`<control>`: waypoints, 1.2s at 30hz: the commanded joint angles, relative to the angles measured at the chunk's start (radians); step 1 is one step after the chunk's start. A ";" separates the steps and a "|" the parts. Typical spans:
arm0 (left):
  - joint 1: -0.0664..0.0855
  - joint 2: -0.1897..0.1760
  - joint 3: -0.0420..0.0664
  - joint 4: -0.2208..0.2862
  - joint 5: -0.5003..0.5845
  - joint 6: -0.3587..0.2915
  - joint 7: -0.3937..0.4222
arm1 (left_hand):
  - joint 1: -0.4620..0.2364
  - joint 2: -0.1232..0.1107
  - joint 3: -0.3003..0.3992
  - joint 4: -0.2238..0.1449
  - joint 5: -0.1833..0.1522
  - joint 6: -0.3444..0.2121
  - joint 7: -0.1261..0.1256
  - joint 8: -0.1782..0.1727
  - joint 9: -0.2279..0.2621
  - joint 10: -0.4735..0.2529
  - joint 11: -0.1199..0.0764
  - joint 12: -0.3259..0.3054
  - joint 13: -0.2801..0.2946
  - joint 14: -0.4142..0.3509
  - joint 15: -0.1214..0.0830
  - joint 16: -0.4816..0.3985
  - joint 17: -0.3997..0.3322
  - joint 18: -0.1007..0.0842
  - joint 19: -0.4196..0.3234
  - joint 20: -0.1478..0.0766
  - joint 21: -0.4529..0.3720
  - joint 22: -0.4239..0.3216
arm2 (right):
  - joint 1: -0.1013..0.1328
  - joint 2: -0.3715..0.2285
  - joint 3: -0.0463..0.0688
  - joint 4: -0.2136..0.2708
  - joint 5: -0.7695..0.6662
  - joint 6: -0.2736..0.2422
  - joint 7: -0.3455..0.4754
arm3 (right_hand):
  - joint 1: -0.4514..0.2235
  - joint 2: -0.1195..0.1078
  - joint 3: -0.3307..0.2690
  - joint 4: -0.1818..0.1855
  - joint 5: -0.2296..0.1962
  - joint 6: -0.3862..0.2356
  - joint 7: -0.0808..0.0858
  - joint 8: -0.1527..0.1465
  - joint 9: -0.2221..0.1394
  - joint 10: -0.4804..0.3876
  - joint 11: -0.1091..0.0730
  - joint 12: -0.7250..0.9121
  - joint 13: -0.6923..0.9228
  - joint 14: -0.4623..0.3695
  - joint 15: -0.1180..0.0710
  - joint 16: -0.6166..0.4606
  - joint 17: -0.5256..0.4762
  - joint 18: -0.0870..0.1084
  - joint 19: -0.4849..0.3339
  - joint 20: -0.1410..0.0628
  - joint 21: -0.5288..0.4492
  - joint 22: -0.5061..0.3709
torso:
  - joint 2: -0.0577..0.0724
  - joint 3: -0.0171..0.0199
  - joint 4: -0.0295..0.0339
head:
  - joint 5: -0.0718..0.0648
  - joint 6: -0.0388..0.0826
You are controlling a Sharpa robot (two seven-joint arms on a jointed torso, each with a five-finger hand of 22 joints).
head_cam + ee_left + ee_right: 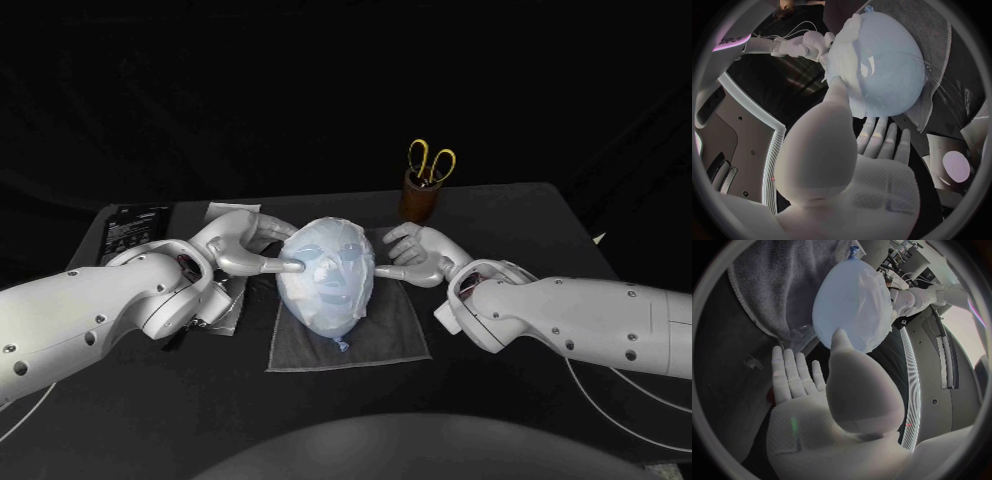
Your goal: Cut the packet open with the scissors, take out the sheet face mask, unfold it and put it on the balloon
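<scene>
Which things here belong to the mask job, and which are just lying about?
Job: balloon, mask on it, scissors, dark packet, left hand, right hand.
Lying about: cloth under the balloon, holder with the scissors in it.

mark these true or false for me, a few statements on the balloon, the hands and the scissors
1. The sheet face mask lies over the balloon. True.
2. The scissors lie flat on the table. False: they stand upright in the brown holder.
3. The balloon rests on a grey cloth. True.
4. The left hand holds the scissors. False: it touches the balloon's side.
5. The right hand is apart from the balloon. False: it touches the balloon's other side.
</scene>
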 commanded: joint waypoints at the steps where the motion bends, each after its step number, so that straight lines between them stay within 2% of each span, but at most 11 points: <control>1: -0.003 0.004 -0.003 0.003 -0.001 0.034 -0.004 | -0.004 0.010 0.007 0.001 -0.007 0.005 0.073 0.004 0.002 0.008 0.001 0.003 0.001 0.009 -0.001 -0.006 0.001 0.020 0.005 -0.001 0.004 -0.001 | 0.001 -0.005 0.001 0.002 -0.038 -0.012 -0.009 | 0.010 0.000 0.005 -0.001 -0.004 0.007 0.166 0.001 -0.002 0.007 0.000 0.007 -0.001 0.008 0.000 0.005 -0.001 -0.004 0.009 0.002 0.004 -0.002 | 0.000 0.0003 -0.0010 | -0.001 -0.001; 13: -0.003 0.005 -0.003 0.001 -0.001 0.033 -0.004 | -0.004 0.011 0.008 0.001 -0.007 0.007 0.073 0.005 0.002 0.010 0.001 0.003 0.001 0.010 -0.001 -0.006 0.001 0.022 0.006 -0.001 0.004 -0.001 | 0.002 -0.055 0.001 0.031 -0.046 -0.038 0.007 | 0.064 0.029 0.020 -0.022 -0.003 0.058 0.165 0.003 -0.022 0.040 -0.004 0.035 -0.026 0.034 -0.007 0.022 -0.015 0.003 0.034 0.000 0.011 -0.026 | 0.000 0.0009 0.0008 | -0.007 0.001; 18: -0.003 0.004 -0.004 0.000 -0.001 0.033 -0.004 | -0.004 0.012 0.008 0.001 -0.007 0.007 0.073 0.005 0.002 0.011 0.001 0.002 0.001 0.010 -0.001 -0.007 0.001 0.023 0.006 -0.001 0.004 -0.001 | 0.002 -0.102 0.001 0.099 0.002 -0.030 0.071 | 0.105 0.064 0.041 -0.055 -0.002 0.243 0.148 -0.007 -0.060 0.215 -0.039 0.078 -0.062 0.223 -0.059 0.075 -0.019 0.044 0.176 -0.012 0.073 -0.024 | -0.001 0.0004 -0.0022 | -0.010 -0.001; 22: -0.003 0.005 -0.004 -0.001 -0.001 0.033 -0.004 | -0.004 0.012 0.008 0.001 -0.007 0.007 0.073 0.005 0.002 0.011 0.001 0.002 0.001 0.010 -0.001 -0.007 0.001 0.023 0.006 -0.001 0.004 -0.001 | 0.000 -0.122 0.000 0.142 0.018 0.012 0.071 | 0.070 0.051 -0.011 -0.015 0.000 0.408 0.095 -0.123 -0.141 0.413 -0.104 0.037 -0.136 0.453 -0.122 0.072 -0.019 0.046 0.325 -0.073 0.148 -0.015 | -0.001 0.0008 -0.0029 | -0.013 -0.003; 23: -0.003 0.006 -0.004 -0.001 -0.001 0.033 -0.004 | -0.004 0.012 0.008 0.001 -0.007 0.007 0.073 0.005 0.002 0.011 0.001 0.002 0.001 0.010 -0.001 -0.007 0.001 0.023 0.006 -0.001 0.004 -0.001 | 0.000 -0.125 -0.001 0.151 0.017 0.026 0.065 | 0.062 0.054 -0.028 -0.001 0.002 0.466 0.068 -0.123 -0.145 0.488 -0.128 0.056 -0.134 0.543 -0.153 0.101 -0.002 0.049 0.382 -0.098 0.184 -0.001 | -0.001 0.0008 -0.0029 | -0.013 -0.003; 25: -0.004 0.007 -0.004 -0.001 -0.001 0.034 -0.004 | -0.004 0.012 0.008 0.001 -0.007 0.007 0.073 0.005 0.002 0.011 0.001 0.002 0.001 0.010 -0.001 -0.007 0.001 0.023 0.006 -0.001 0.004 -0.001 | -0.002 -0.126 -0.002 0.162 0.011 0.043 0.053 | 0.057 0.060 -0.046 0.009 0.000 0.525 0.042 -0.131 -0.153 0.557 -0.156 0.065 -0.134 0.624 -0.183 0.123 0.016 0.050 0.434 -0.125 0.221 0.015 | -0.002 0.0007 -0.0023 | -0.015 -0.003; 28: -0.004 0.007 -0.004 -0.002 -0.001 0.034 -0.003 | -0.004 0.012 0.008 0.001 -0.007 0.007 0.073 0.005 0.002 0.011 0.001 0.002 0.001 0.010 -0.001 -0.007 0.001 0.023 0.006 -0.001 0.004 -0.001 | -0.005 -0.119 -0.005 0.172 -0.038 0.072 0.001 | 0.006 0.049 -0.112 0.010 -0.004 0.554 0.020 -0.173 -0.175 0.642 -0.181 0.086 -0.118 0.746 -0.217 0.168 0.055 0.047 0.515 -0.163 0.288 0.050 | -0.001 0.0003 -0.0020 | -0.015 -0.002; 32: -0.004 0.008 -0.004 -0.001 -0.001 0.035 -0.003 | -0.004 0.012 0.008 0.001 -0.007 0.007 0.073 0.005 0.002 0.011 0.001 0.002 0.001 0.010 -0.001 -0.007 0.001 0.023 0.006 -0.001 0.004 -0.001 | -0.009 -0.101 -0.007 0.169 -0.112 0.095 -0.069 | -0.085 0.056 -0.216 0.008 -0.003 0.697 -0.042 -0.117 -0.154 0.765 -0.246 0.179 -0.046 0.892 -0.273 0.301 0.177 0.040 0.611 -0.217 0.448 0.169 | 0.000 0.0005 -0.0008 | -0.016 -0.003; 33: -0.004 0.008 -0.004 -0.001 -0.001 0.036 -0.003 | -0.004 0.012 0.008 0.001 -0.007 0.007 0.073 0.005 0.002 0.011 0.001 0.002 0.001 0.010 -0.001 -0.007 0.001 0.023 0.006 -0.001 0.004 -0.001 | -0.010 -0.097 -0.007 0.168 -0.126 0.100 -0.085 | -0.095 0.065 -0.228 0.008 -0.002 0.725 -0.059 -0.103 -0.147 0.793 -0.253 0.205 -0.023 0.932 -0.286 0.400 0.315 0.020 0.649 -0.226 0.584 0.293 | 0.000 0.0003 -0.0001 | -0.016 -0.003; 35: -0.004 0.007 -0.004 -0.001 -0.001 0.036 -0.003 | -0.004 0.012 0.008 0.001 -0.007 0.007 0.073 0.005 0.002 0.011 0.001 0.002 0.001 0.010 -0.001 -0.007 0.001 0.023 0.006 -0.001 0.004 -0.001 | -0.012 -0.086 -0.007 0.164 -0.154 0.108 -0.119 | -0.120 0.090 -0.275 0.002 -0.003 0.789 -0.098 -0.067 -0.123 0.919 -0.287 0.433 0.348 0.992 -0.317 0.637 0.652 -0.023 0.712 -0.259 0.895 0.582 | 0.001 -0.0001 0.0010 | -0.014 -0.005; 36: -0.004 0.007 -0.004 0.000 0.000 0.036 -0.003 | -0.004 0.012 0.008 0.001 -0.007 0.007 0.073 0.005 0.002 0.011 0.001 0.002 0.001 0.010 -0.001 -0.007 0.001 0.023 0.006 -0.001 0.004 -0.001 | -0.013 -0.081 -0.008 0.162 -0.165 0.111 -0.134 | -0.121 0.123 -0.305 0.010 -0.006 0.801 -0.102 -0.056 -0.109 0.936 -0.296 0.499 0.477 0.986 -0.322 0.707 0.758 -0.036 0.705 -0.270 0.992 0.677 | 0.001 0.0001 0.0004 | -0.014 -0.005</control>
